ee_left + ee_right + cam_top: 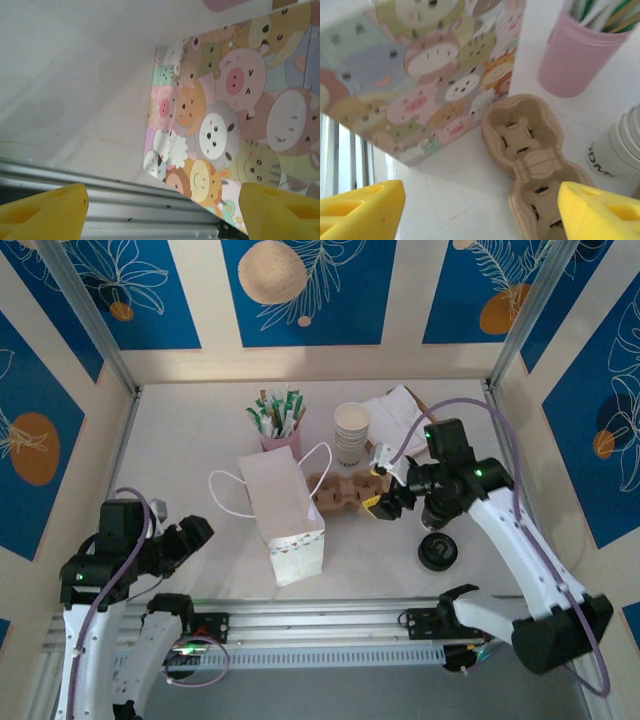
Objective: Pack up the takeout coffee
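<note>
A paper bag [282, 505] printed with cartoon animals stands upright mid-table, handles out to the left and right. Just right of it sits a brown two-cup cardboard carrier [338, 494]. My right gripper [385, 492] hovers open over the carrier's right end. In the right wrist view the carrier [532, 150] lies between the yellow fingers [365, 210], nearer the right one, with the bag [420, 75] behind and the right gripper [480, 212] empty. A stack of white paper cups [352, 430] stands behind the carrier. My left gripper [188, 538] is open near the front left, its wrist view facing the bag [235, 115].
A pink cup of stir sticks [279, 422] stands behind the bag. A black lid [437, 552] lies at the front right. White napkins [398, 408] sit at the back right. A metal rail [330, 625] runs along the near edge; walls close in the left, right and back.
</note>
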You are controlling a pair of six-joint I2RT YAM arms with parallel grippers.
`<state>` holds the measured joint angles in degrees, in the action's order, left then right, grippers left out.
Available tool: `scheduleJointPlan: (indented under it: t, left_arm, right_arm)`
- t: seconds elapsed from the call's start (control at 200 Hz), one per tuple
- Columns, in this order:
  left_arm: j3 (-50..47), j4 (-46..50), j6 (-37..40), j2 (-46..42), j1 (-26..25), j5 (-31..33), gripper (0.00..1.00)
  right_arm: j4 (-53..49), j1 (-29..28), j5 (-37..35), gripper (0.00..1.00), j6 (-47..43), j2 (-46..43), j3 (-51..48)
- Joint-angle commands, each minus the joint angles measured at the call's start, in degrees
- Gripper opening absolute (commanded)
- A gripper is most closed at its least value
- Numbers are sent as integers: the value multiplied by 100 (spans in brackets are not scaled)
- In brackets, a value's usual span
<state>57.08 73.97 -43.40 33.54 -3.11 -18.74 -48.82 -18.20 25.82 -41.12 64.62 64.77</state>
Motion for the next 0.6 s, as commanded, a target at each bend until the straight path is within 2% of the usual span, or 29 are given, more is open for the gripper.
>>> scheduleJointPlan:
  t: [0.0,0.14,0.21,0.255,0.36,0.46,0.54,0.595]
  left_arm:
    - [141,-440,-236,82,48,291,79]
    - [-15,-901,-460,69,48,483,78]
    - [-73,-1129,-497,98,48,565,78]
    - [-83,-1204,-528,117,48,665,78]
    - [-129,-1283,-520,110,48,910,78]
    - [-224,-1292,-533,40,50,1013,78]
    - [-314,-1315,-562,-11,48,1038,78]
    - [-383,-1333,-610,-31,52,1086,78]
  right_arm:
    - [-83,279,809,74,-1311,468,96]
    - [257,516,887,67,-1627,1418,444]
    - [-25,558,968,60,-2019,2012,853]
    - [-181,545,1047,58,-2267,2345,1117]
    - [-25,551,958,59,-2444,2850,1395]
    - [-293,499,850,59,-2789,3131,1598]
    - [-119,452,760,70,-2716,3185,1487]
    - [-7,352,581,71,-2689,3242,1416]
